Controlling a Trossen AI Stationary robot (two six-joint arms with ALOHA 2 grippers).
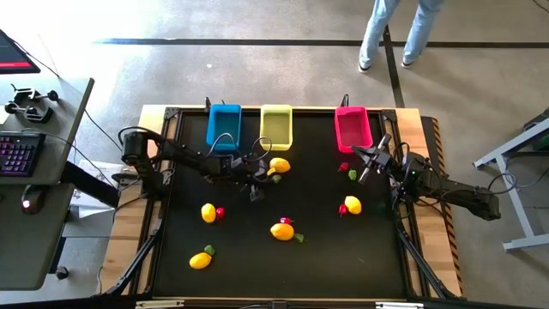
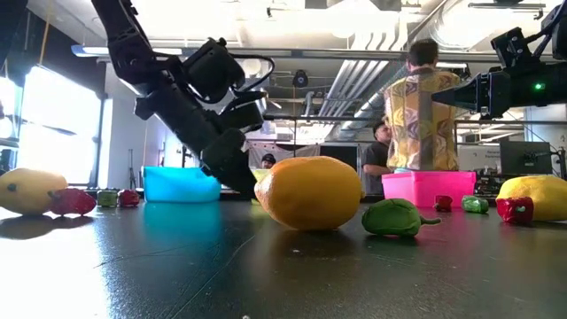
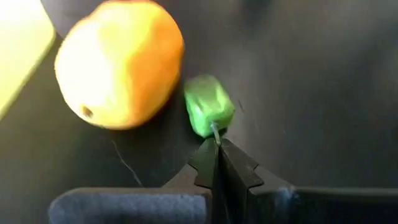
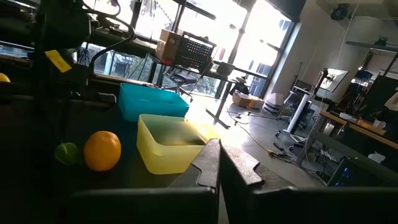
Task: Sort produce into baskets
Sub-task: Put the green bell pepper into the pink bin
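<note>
My left gripper is low over the black mat in front of the yellow basket, shut on a small green bit that lies next to a yellow lemon. The lemon also shows in the high view. My right gripper is shut and empty, up in the air just in front of the pink basket. The blue basket stands at the far edge, left of the yellow one. My left gripper pinches the green bit's thin stem between its two fingertips. The fingers come from the table's left, slanting down. The bit's body points away from the fingers, beside the lemon. I cannot tell whether it is lifted off the mat.
More produce lies on the mat: a lemon with a red bit, a lemon with red and green bits, a lemon with a green bit, a lemon with a red bit, and a red and green bit under my right gripper. A person stands beyond the far edge.
</note>
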